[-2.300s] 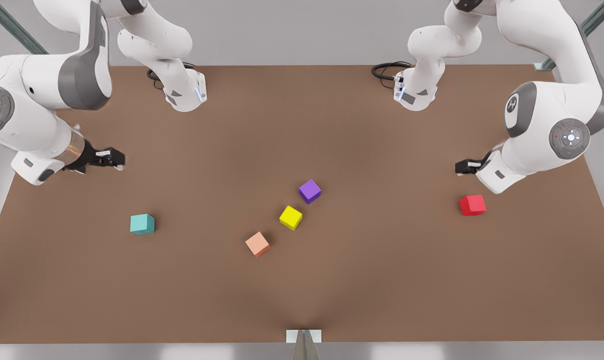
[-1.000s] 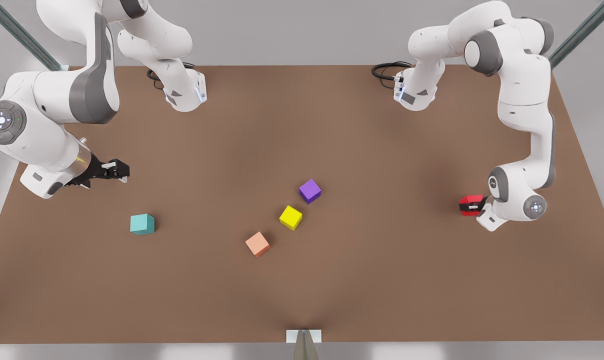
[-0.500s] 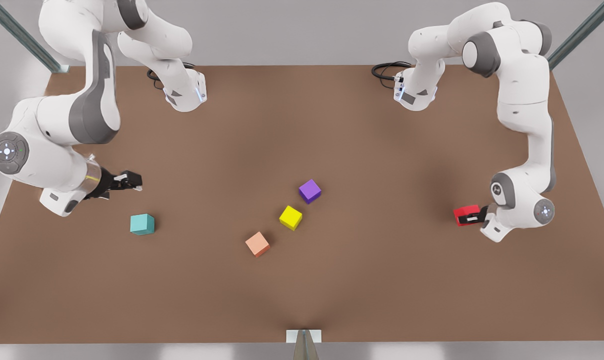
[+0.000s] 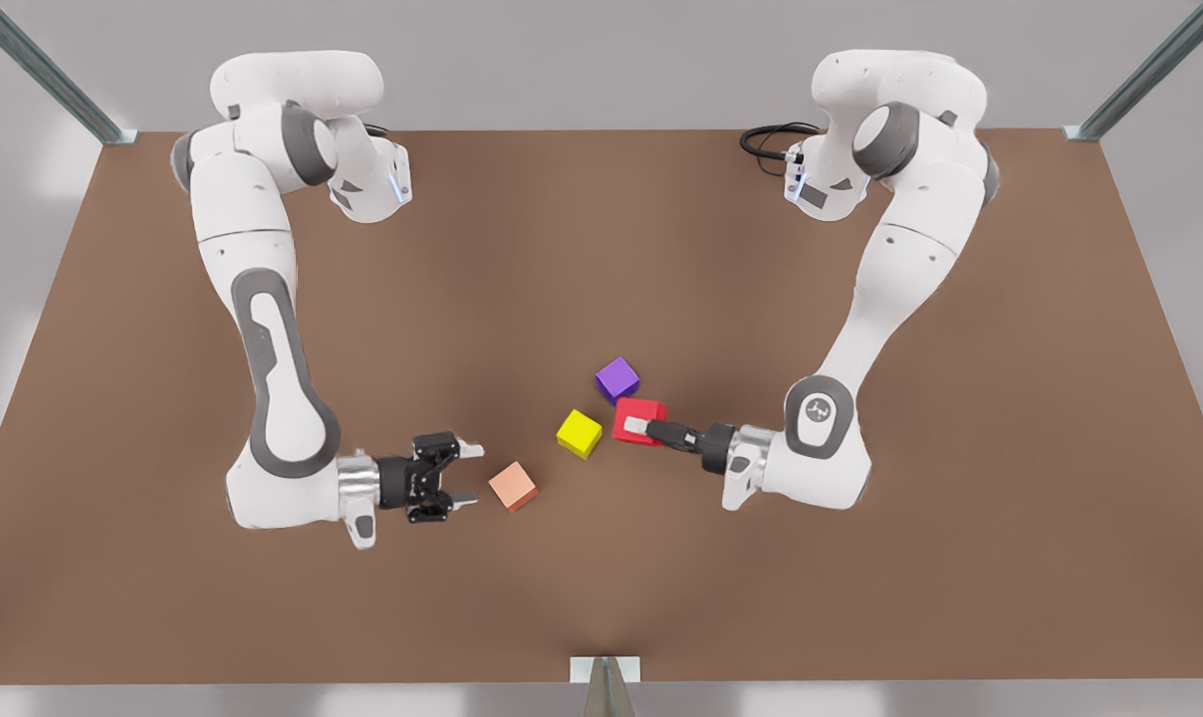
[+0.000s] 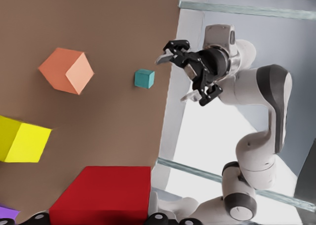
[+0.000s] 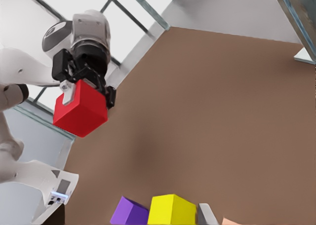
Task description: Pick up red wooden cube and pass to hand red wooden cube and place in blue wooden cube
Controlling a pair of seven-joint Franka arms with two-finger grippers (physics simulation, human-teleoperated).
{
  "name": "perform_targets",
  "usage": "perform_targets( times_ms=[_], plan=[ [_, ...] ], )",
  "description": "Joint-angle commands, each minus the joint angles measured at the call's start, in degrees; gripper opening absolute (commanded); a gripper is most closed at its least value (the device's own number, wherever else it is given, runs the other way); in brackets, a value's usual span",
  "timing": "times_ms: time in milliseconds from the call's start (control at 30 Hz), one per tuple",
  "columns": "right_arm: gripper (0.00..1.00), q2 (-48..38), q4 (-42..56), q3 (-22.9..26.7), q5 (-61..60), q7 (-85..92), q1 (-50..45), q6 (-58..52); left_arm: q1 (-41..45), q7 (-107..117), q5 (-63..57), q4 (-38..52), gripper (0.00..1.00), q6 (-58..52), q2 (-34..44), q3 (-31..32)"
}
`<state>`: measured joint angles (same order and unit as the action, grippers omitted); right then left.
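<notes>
Red wooden cube [image 4: 639, 420] pinched in left pincer [image 4: 633, 426], front view's right of centre.
Held just beside purple cube [image 4: 616, 380] and yellow cube [image 4: 579, 433]. Noted opposite: right pincer [image 4: 470, 477] spread wide, empty, near salmon-orange cube [image 4: 513, 486]. Blue wooden cube [image 5: 144, 78] found on worktop [image 4: 601, 249], well apart.

The small bright red wooden cube [image 5: 101, 195] sits close to the camera, held at the left gripper. On the brown worktop [image 5: 108, 32] lie a pale salmon-orange cube [image 5: 66, 71], a yellow cube [image 5: 22, 139], a corner of a purple cube [image 5: 7, 214] and, farther off, the small teal blue wooden cube [image 5: 144, 78]. Beyond the teal cube hovers the right gripper [image 5: 178, 77], its black fingers spread apart.
</notes>
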<state>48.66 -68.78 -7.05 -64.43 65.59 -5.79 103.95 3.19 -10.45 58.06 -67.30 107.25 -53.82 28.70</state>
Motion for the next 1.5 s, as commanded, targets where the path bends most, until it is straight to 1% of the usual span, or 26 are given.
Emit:
perform_targets(
  times_ms=[0,100,200,267,367,600,733,867,1033,1467],
  plan=[
    [1.0,0.3,-0.1,-0.2,-9.0,68.2,-0.9,13.6,1.0,-3.6,3.6,3.0,0.66,3.1,-2.0,1.0],
    [1.0,0.2,-2.3,-0.2,-16.4,70.3,-3.8,12.9,1.0,-5.6,3.6,3.6,0.67,2.9,-2.8,1.0],
    [1.0,-4.0,-9.7,-1.4,-19.3,76.3,-3.6,12.8,0.9,-5.8,3.6,3.6,0.67,2.9,-3.1,1.0],
    [1.0,-6.2,-14.5,-2.7,-23.5,80.2,-3.5,12.8,0.9,-5.9,3.7,4.2,0.67,3.1,-4.0,1.1],
    [1.0,-5.5,-14.5,-3.9,-27.8,81.5,-4.0,12.3,0.9,-5.9,5.0,4.3,0.67,3.1,-4.3,1.1],
    [1.0,-3.7,-13.8,-4.2,-33.7,81.9,-7.0,12.9,0.9,-5.9,5.4,4.2,0.67,3.0,-4.4,1.2],
    [1.0,-3.7,-14.3,-4.3,-34.0,82.2,-6.9,11.6,0.9,-7.8,5.4,4.2,0.67,3.0,-4.4,1.2],
    [1.0,-3.7,-14.3,-6.5,-34.3,82.2,-6.9,11.6,0.9,-8.0,5.4,4.2,0.67,3.0,-4.6,1.1],
    [1.0,-4.2,-15.5,-7.5,-35.6,82.3,-7.2,12.1,0.9,-8.0,5.4,4.2,0.67,3.0,-4.9,1.2],
    [1.0,-3.2,-15.1,-7.7,-38.0,82.3,-9.9,15.1,0.9,-8.6,5.5,4.3,0.67,3.1,-5.0,1.3]
  ],
)
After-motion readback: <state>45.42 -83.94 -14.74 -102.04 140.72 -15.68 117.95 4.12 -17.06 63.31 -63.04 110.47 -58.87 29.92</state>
